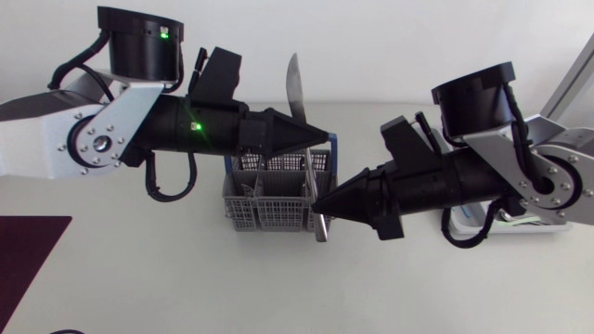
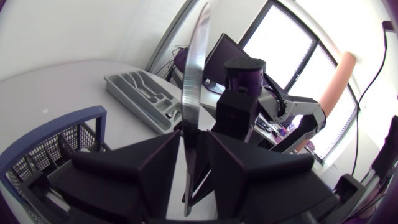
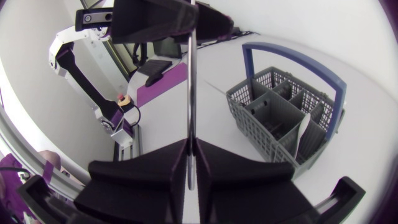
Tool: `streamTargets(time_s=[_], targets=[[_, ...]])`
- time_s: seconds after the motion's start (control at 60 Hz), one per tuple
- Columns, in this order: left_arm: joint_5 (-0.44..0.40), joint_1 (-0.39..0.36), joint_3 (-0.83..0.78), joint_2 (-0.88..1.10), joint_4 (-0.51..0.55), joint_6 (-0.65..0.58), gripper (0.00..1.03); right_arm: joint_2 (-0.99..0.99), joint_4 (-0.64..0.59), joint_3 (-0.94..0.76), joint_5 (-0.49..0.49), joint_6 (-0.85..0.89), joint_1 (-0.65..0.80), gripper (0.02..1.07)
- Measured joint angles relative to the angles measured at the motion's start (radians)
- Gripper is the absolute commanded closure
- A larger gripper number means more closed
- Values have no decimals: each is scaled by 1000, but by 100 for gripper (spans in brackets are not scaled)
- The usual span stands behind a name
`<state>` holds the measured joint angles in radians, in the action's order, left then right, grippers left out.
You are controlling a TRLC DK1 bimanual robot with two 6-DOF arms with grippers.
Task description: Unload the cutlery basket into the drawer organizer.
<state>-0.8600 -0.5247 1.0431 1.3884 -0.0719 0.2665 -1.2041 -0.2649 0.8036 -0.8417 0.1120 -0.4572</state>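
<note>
A table knife [image 1: 294, 85] stands upright above the grey cutlery basket [image 1: 269, 211] with its blue handle [image 3: 292, 56]. My right gripper [image 1: 320, 201] is shut on the knife's lower end, its fingers [image 3: 155, 168] pressed on both sides of the knife [image 3: 191, 93]. Higher up the knife, my left gripper [image 1: 320, 137] has its fingers [image 2: 152, 165] standing a little off the blade [image 2: 193, 93], open. The basket [image 2: 56, 146] still holds some cutlery [image 3: 306, 127]. A grey drawer organizer [image 2: 140, 92] lies beyond the knife in the left wrist view.
A purple mat [image 1: 28, 255] lies at the table's front left corner. Both arms meet over the middle of the table, close above the basket.
</note>
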Motion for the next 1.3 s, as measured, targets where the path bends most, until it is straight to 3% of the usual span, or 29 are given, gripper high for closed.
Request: streamTargets(time_s=[0.167, 0.367, 0.467, 0.683, 0.85, 1.05, 1.3], targets=[[0, 5, 0, -4, 11, 0, 14, 6, -1, -21, 0, 0, 19, 101], [10, 28, 0, -18, 50, -25, 14, 57, -31, -36, -3, 23, 109, 101], [65, 36, 0, -23, 92, -68, 14, 80, -65, -44, -3, 66, 191, 101], [267, 40, 0, -23, 175, -187, 14, 82, -185, -58, 4, 242, 454, 101], [386, 40, 0, -24, 199, -247, 14, -1, -245, -43, 8, 416, 690, 101], [472, 38, 0, -28, 213, -298, 14, -163, -248, 33, 58, 555, 904, 101], [595, -17, 0, -28, 214, -344, 14, -308, -146, 137, 168, 607, 1031, 101]])
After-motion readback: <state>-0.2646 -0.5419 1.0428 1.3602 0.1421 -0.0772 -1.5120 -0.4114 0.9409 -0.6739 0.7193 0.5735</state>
